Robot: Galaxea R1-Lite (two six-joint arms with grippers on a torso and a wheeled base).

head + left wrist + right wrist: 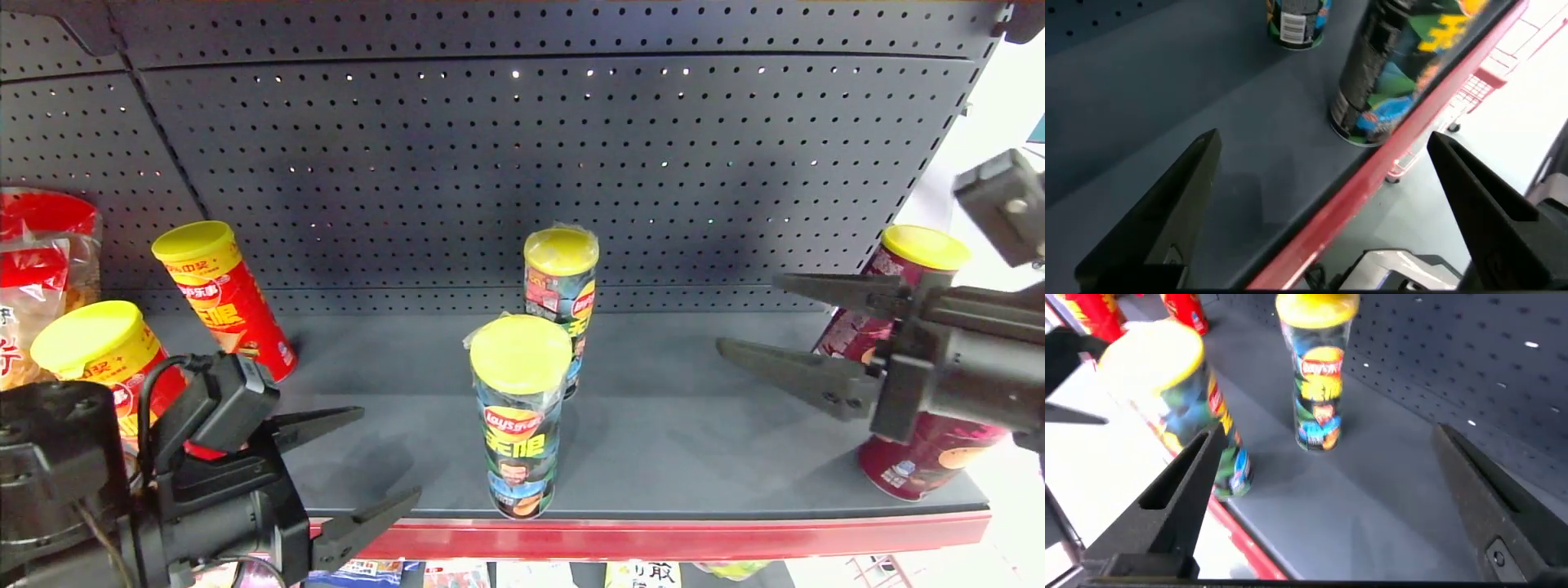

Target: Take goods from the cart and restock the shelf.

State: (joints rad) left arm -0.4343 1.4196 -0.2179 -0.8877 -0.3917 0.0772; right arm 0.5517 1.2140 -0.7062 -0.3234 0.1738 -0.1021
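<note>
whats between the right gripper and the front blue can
Nothing stands there: the head view shows a bare stretch of shelf between the right gripper and the front blue can.

The front cardboard chip can (520,425) and the rear cardboard chip can (560,294) carry black, blue and green print under yellow lids. The red cylindrical can (233,310) and the maroon cylindrical can (898,278) are yellow-lidded too. The dark grey metal shelf (678,425) has a red front strip (653,539).

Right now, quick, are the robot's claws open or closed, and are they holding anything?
Left claw: open, holding nothing.
Right claw: open, holding nothing.
</note>
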